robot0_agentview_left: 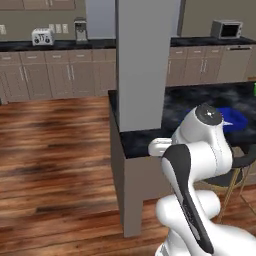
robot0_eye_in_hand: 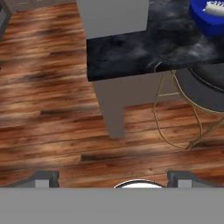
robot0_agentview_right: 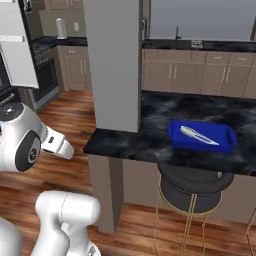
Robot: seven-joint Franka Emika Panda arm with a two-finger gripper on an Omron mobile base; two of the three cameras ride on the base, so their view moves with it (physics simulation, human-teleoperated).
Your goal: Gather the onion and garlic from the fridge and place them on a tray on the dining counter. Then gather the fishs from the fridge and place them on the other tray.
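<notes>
A silver-grey fish (robot0_agentview_right: 197, 134) lies in a blue tray (robot0_agentview_right: 224, 144) on the black marble dining counter (robot0_agentview_right: 150, 135). In the hand view the same tray (robot0_eye_in_hand: 205, 22) with the fish (robot0_eye_in_hand: 215, 8) sits at the top right corner, on the counter (robot0_eye_in_hand: 140, 48). My gripper (robot0_eye_in_hand: 113, 178) hangs over the wooden floor in front of the counter's end, well away from the tray. Its fingertips (robot0_eye_in_hand: 43, 177) stand wide apart with nothing between them. In the left base view my arm covers most of the tray (robot0_agentview_left: 239, 119). The onion and garlic are out of view.
A grey pillar (robot0_agentview_right: 114, 65) rises from the counter's near end. A black stool with gold legs (robot0_agentview_right: 192, 186) stands under the counter below the tray. Beige cabinets with a toaster (robot0_agentview_left: 42, 36) and microwave (robot0_agentview_left: 226, 29) line the back wall. Wooden floor (robot0_agentview_left: 55, 150) stretches to the left.
</notes>
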